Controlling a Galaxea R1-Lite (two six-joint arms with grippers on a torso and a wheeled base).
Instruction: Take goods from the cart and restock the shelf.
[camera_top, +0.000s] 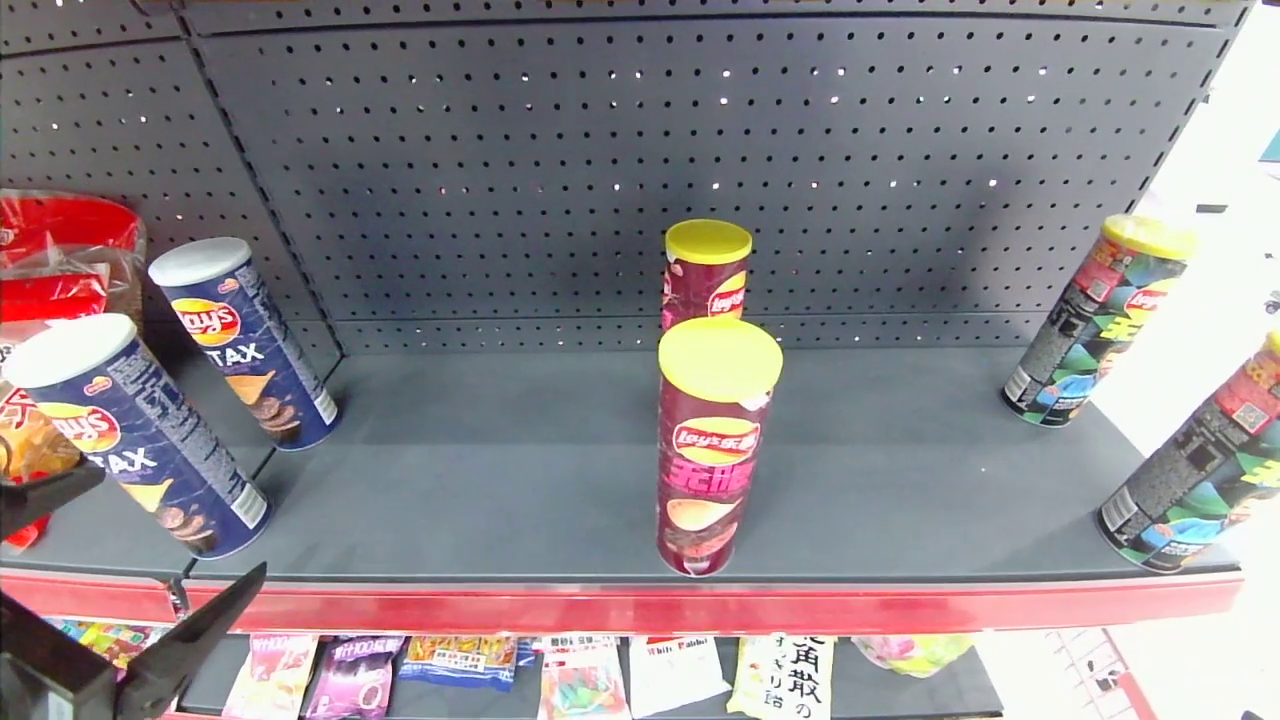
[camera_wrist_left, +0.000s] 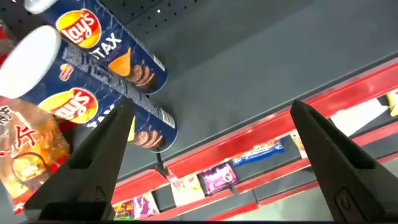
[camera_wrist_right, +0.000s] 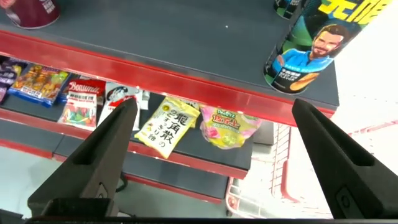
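Six upright cardboard crisp tubes (camera_top: 245, 345), among them the front maroon yellow-lidded tube (camera_top: 712, 450), stand on the dark grey shelf (camera_top: 500, 470); probably light, stiff, smooth and crushable, best clasped mid-body; left gripper (camera_wrist_left: 211, 109) and right gripper (camera_wrist_right: 214, 104) gape wide, empty.

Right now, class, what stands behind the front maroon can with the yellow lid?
A second maroon can, also yellow-lidded, stands upright behind the front maroon can, before the pegboard panel. Its lower part is covered, so its base cannot be seen.
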